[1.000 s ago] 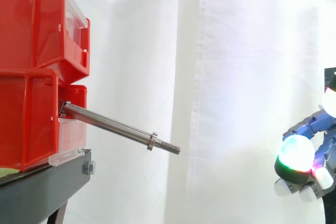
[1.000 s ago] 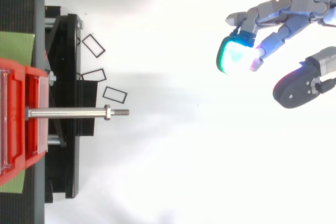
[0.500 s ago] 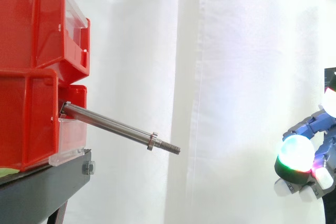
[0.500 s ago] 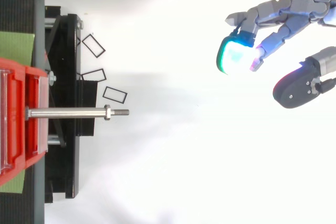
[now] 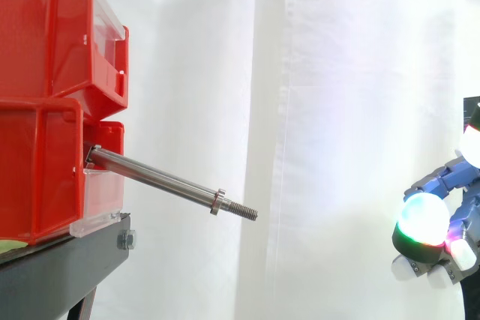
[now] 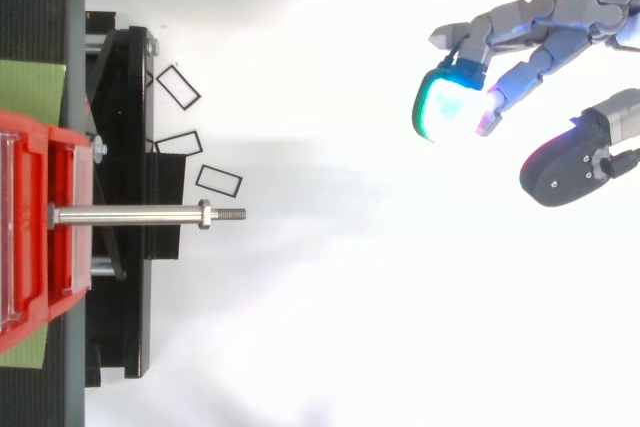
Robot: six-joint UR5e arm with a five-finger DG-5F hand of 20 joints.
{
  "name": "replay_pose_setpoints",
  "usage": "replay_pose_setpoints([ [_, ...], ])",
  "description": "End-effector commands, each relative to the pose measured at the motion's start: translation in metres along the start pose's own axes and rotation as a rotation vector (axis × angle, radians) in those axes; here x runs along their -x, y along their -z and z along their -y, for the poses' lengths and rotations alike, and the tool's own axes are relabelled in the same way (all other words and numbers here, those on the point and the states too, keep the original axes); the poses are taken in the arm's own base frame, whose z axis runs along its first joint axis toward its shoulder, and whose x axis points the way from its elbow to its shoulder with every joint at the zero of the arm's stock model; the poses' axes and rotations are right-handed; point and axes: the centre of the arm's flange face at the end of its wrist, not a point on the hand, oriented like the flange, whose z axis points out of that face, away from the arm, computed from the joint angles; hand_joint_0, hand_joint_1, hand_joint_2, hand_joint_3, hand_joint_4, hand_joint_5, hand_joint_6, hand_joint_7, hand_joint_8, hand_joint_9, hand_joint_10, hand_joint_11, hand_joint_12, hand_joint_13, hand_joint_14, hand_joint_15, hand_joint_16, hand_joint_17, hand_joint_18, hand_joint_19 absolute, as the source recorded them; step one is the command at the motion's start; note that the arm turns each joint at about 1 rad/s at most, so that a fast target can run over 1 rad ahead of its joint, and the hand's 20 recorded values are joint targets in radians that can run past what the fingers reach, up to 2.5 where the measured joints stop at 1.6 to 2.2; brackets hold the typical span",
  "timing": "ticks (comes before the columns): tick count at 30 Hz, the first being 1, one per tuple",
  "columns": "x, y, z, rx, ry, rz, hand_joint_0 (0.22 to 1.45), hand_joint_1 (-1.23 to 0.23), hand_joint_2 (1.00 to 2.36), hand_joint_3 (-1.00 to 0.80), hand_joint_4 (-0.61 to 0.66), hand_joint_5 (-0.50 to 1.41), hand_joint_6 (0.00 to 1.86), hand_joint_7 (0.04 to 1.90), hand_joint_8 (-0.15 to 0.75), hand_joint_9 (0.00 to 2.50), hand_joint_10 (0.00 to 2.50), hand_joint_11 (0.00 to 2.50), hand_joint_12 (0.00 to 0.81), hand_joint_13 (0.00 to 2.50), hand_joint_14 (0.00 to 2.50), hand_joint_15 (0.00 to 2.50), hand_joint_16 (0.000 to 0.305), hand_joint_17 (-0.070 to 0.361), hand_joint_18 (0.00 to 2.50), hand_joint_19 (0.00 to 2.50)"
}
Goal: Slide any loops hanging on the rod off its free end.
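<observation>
- Two red bins stand stacked at the side view's left edge, the upper bin (image 5: 45,28) resting on the lower bin (image 5: 37,170), both on a black stand (image 5: 67,260) before the white curtain (image 5: 337,73).
- Both bins' red walls hide their insides from the side, so I cannot tell what they hold; the lower one has a clear front panel (image 5: 101,200).
- From above, a green sheet (image 6: 30,87) lies under the red bin.
- One steel rod (image 5: 157,181) sticks out from the lower bin's front, sloping slightly downward to its free end.
- Near that end sits a nut (image 5: 218,201), with a short threaded tip (image 5: 244,211) beyond it; the shaft between bin and nut is plain metal.
- Well apart from the rod, at the right edge, hangs the hand (image 6: 530,22), lower than the rod's tip in the side view.
- Its fingers are loosely extended, gently bent, with the thumb (image 6: 570,162) spread apart from them, gripping nothing.
- One fingertip pad (image 6: 447,107) glows cyan and green.
</observation>
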Motion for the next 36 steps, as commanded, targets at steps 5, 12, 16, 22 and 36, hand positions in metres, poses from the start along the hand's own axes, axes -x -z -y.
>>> replay_pose_setpoints([
  [5,0.0,0.0,-0.0001,0.0,0.0,0.0,0.57,-0.61,1.0,-0.48,0.28,-0.16,0.5,0.94,0.259,0.73,0.01,0.24,0.204,0.13,0.0,0.0,0.03,0.068,0.02,0.18],
  [12,0.0,0.0,-0.0001,0.0,0.0,0.0,0.57,-0.61,1.0,-0.48,0.28,-0.16,0.5,0.94,0.26,0.73,0.01,0.23,0.203,0.13,0.0,0.0,0.03,0.067,0.02,0.18],
  [16,0.0,0.0,-0.0001,0.0,0.0,0.0,0.57,-0.61,1.0,-0.48,0.28,-0.16,0.5,0.94,0.258,0.72,0.01,0.25,0.203,0.13,0.0,0.0,0.03,0.067,0.02,0.18],
  [22,0.0,0.0,-0.0001,0.0,0.0,0.0,0.57,-0.61,1.0,-0.48,0.28,-0.16,0.5,0.94,0.257,0.73,0.01,0.24,0.203,0.13,0.0,0.0,0.03,0.068,0.02,0.18],
  [36,-0.0001,0.0002,0.0006,-0.001,0.0,0.0,0.57,-0.61,1.0,-0.48,0.28,-0.16,0.5,0.94,0.26,0.73,0.01,0.25,0.214,0.13,0.0,0.0,0.033,0.073,0.02,0.17],
])
